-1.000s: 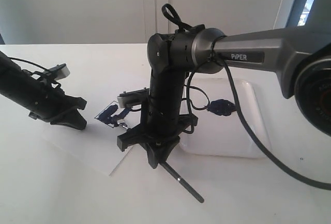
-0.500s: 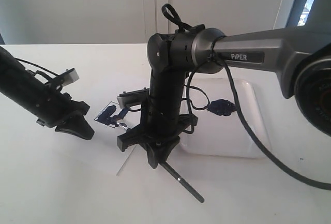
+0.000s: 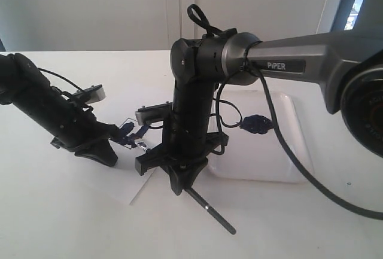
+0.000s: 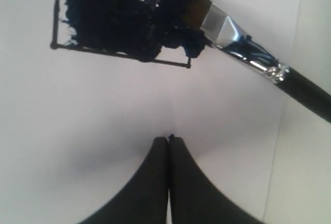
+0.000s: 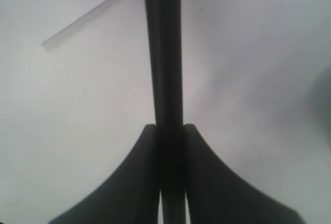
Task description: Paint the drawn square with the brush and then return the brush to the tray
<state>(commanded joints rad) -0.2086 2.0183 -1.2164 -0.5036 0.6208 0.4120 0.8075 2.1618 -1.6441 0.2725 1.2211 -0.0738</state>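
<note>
Swinging the left gripper (image 3: 103, 154) in beside the drawn square (image 4: 119, 22), with fingers pressed together.
Clamping the brush (image 4: 227, 27) in the right gripper (image 5: 169, 128), bristles on wet paint; steadying the paper (image 4: 103, 131) next, probably.

White table (image 3: 54, 226): matte surface, carries all the items noted. White paper sheet (image 3: 114, 184): lies flat on the table, left of centre, one corner toward the camera. Dark blue paint blob (image 3: 256, 123): right of the sheet, apart from it. Pale wall (image 3: 90, 8) behind; window frame (image 3: 342, 2) upper right.
</note>
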